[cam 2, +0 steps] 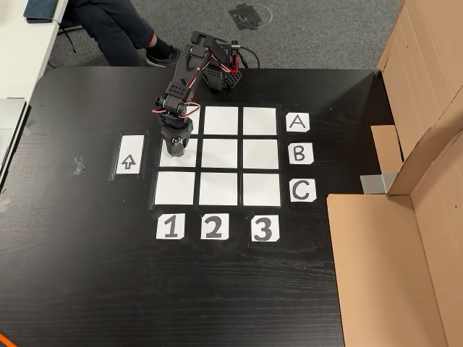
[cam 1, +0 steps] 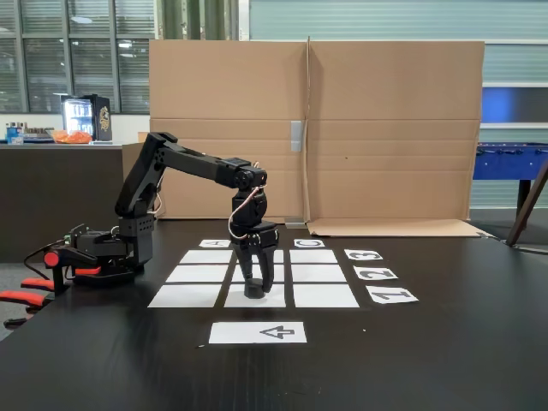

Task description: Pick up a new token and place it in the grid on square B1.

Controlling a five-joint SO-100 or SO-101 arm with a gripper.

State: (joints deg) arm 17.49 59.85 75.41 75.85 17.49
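In the fixed view the black arm reaches down over the grid (cam 1: pixel 318 274) of white paper cells. My gripper (cam 1: pixel 254 286) points straight down, its fingers closed around a small black token (cam 1: pixel 254 294) that rests on the front middle cell, square B1 (cam 1: pixel 276 300). From above, in the other view, the gripper (cam 2: pixel 176 149) stands over square B1 (cam 2: pixel 191 163), the cell of the grid (cam 2: pixel 223 153) in row B and column 1, and hides the token.
An arrow-printed sheet (cam 1: pixel 257 332) (cam 2: pixel 129 155) lies beside the grid near B1. Label cards A, B, C (cam 2: pixel 298 153) and 1, 2, 3 (cam 2: pixel 213 227) edge it. Cardboard walls (cam 1: pixel 385 128) (cam 2: pixel 427 217) stand behind. The arm's base (cam 1: pixel 94 253) has cables. A person's legs (cam 2: pixel 116 29) show beyond the table.
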